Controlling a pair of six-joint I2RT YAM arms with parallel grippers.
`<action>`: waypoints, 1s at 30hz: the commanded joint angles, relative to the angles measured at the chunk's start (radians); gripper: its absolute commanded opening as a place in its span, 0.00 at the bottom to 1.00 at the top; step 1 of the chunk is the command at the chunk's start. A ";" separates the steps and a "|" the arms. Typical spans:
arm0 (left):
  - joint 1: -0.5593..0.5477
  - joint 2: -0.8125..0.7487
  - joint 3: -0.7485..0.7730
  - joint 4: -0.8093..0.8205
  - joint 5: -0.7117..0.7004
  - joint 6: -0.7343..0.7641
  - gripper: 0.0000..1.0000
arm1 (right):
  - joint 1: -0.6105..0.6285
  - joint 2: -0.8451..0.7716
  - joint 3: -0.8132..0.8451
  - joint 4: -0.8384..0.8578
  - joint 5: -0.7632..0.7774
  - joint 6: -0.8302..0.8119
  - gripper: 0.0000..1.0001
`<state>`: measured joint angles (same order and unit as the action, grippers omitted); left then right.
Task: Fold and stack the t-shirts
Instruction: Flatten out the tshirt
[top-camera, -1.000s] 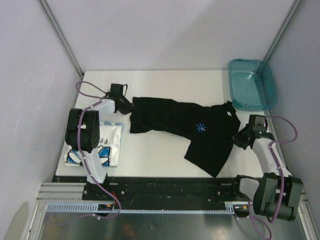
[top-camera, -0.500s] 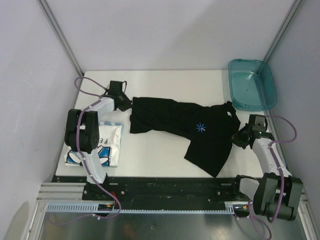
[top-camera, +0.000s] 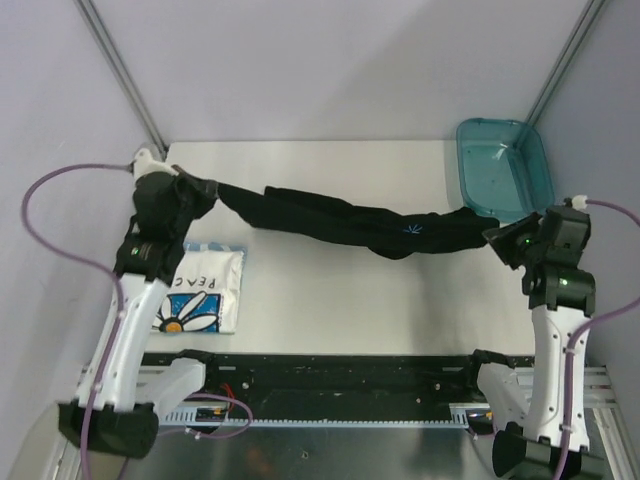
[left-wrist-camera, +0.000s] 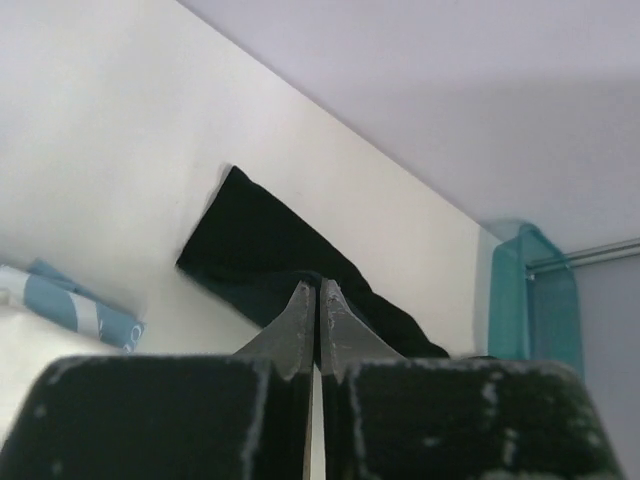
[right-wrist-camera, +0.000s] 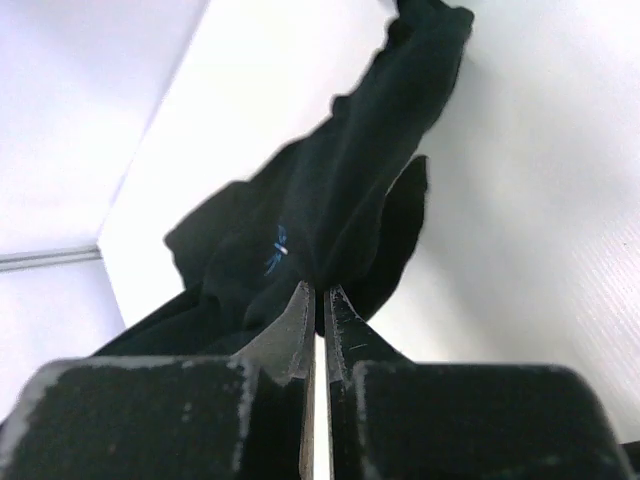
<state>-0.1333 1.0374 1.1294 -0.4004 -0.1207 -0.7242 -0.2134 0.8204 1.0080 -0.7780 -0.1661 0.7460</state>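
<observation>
The black t-shirt hangs stretched in the air above the table as a long sagging band between my two grippers. Its blue starburst mark shows right of the middle. My left gripper is shut on its left end, raised at the far left; in the left wrist view the cloth runs from the closed tips. My right gripper is shut on its right end; the right wrist view shows the cloth at the tips. The white daisy "PEACE" t-shirt lies folded at the near left.
A teal translucent bin stands at the far right corner, just behind the right gripper. It also shows in the left wrist view. Enclosure walls close off the back and the sides. The white table lies below the hanging shirt.
Both arms have risen from table level and lifted the black t-shirt. It was spread flat a second ago and now hangs bunched into a taut band between the grippers.
</observation>
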 joint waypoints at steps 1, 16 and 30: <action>0.010 -0.165 0.006 -0.131 -0.088 0.022 0.00 | -0.027 -0.037 0.189 -0.146 -0.014 0.032 0.00; 0.050 0.578 0.820 -0.112 -0.015 0.053 0.00 | 0.128 0.685 0.659 0.429 -0.047 0.061 0.00; 0.317 0.799 1.397 0.162 0.214 -0.126 0.00 | 0.052 0.991 1.345 0.598 -0.068 0.177 0.00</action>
<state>0.1036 2.0403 2.4847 -0.4488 0.0612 -0.7956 -0.0986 2.0529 2.5065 -0.4423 -0.2481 0.8574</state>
